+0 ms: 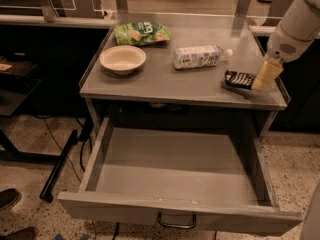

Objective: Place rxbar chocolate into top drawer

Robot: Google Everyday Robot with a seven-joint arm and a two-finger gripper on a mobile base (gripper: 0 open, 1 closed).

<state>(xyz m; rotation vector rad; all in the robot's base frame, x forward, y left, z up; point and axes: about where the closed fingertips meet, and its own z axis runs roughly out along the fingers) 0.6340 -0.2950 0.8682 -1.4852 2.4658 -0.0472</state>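
The rxbar chocolate (237, 79), a small black bar, is held just above the tabletop near its right front corner. My gripper (265, 75) hangs from the arm at the upper right and sits low at the bar's right end, holding it. The top drawer (175, 211) is pulled wide open below the tabletop, and its grey inside is bare. Its dark loop handle (176, 221) shows on the front panel.
On the grey table (165, 86) stand a cream bowl (122, 59) at the left, a green chip bag (141, 33) behind it and a white-labelled plastic bottle (200, 57) lying on its side. Dark desks flank the table, and cables lie on the floor at the left.
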